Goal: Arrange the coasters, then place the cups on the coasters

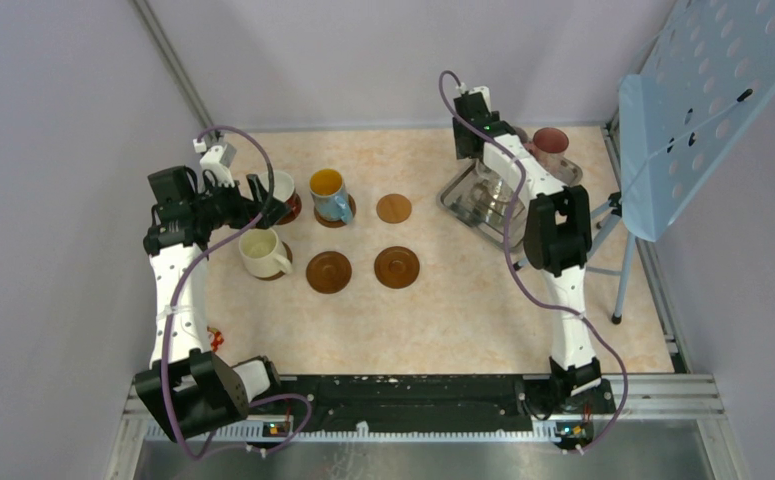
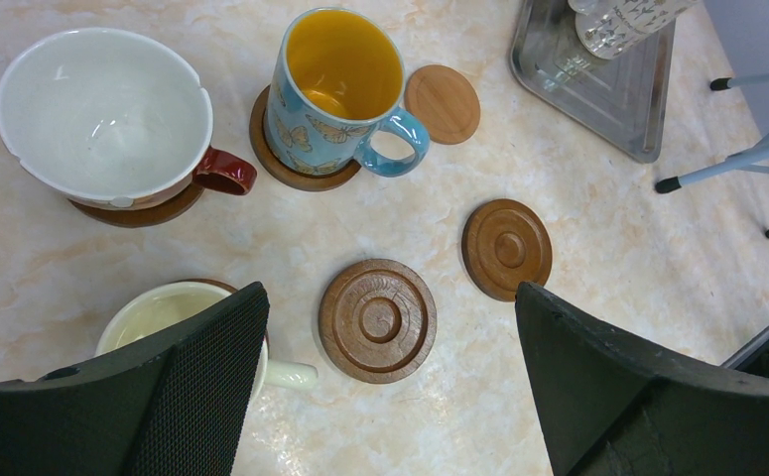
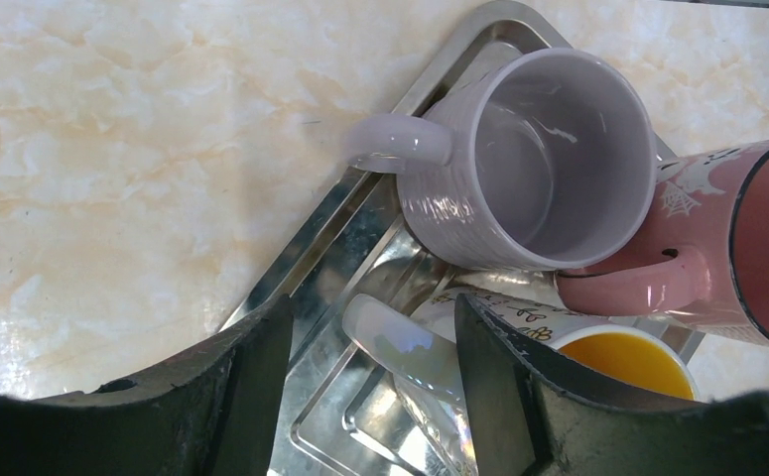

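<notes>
Three cups stand on coasters at the left: a white one with a red handle (image 2: 102, 114), a blue one with an orange inside (image 2: 340, 94) and a cream one (image 2: 167, 309). Three coasters lie bare: a light one (image 2: 443, 103) and two dark ones (image 2: 377, 319) (image 2: 506, 248). My left gripper (image 2: 390, 293) hangs open above them, holding nothing. Over the tray, my right gripper (image 3: 372, 307) is open, with the pale handle (image 3: 405, 347) of a white, orange-lined cup (image 3: 618, 355) between its fingers, close to the right one. A lilac cup (image 3: 549, 159) and a pink cup (image 3: 737, 248) crowd beside it.
The silver metal tray (image 1: 460, 203) sits at the back right of the marble-patterned table. A blue perforated panel (image 1: 708, 100) on thin legs stands at the right edge. Grey walls close in the table at the back and left.
</notes>
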`<state>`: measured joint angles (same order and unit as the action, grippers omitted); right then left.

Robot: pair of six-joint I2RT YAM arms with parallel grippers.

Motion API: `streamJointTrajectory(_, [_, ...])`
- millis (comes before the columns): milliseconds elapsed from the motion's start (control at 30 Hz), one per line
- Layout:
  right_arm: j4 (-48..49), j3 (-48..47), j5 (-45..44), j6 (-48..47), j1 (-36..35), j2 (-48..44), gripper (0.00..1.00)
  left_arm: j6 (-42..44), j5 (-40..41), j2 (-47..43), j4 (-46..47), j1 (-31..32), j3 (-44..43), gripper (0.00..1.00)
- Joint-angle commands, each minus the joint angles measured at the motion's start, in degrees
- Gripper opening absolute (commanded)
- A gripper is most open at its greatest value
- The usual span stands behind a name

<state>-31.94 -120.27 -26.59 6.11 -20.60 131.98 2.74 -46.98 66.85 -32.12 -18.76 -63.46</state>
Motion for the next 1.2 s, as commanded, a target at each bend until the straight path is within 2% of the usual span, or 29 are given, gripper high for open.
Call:
streamJointTrajectory(0, [-3.2, -2.7, 3.7, 1.6, -0.3, -0.2, 0.59, 0.6, -0.1, -1.3, 1.7, -0.4, -0.2, 0.99])
streamJointTrajectory(400, [-5.8, 1.1, 9.2, -0.4, -0.2, -3.2, 0.54, 0.6, -0.1, -1.3, 1.6, -0.5, -0.1, 0.99])
streamJointTrajectory(833, [-3.0, 9.8, 7.7, -6.7, -0.2, -11.1, 0.43, 0.3, -0.3, -1.7, 1.3, -0.5, -0.6, 0.99])
streamJointTrajectory(1167, [-1.7, 18.2, 7.6, -12.2, 1.0, -18.1, 0.4, 0.3, -0.6, -2.0, 1.0, -0.6, -0.7, 0.99])
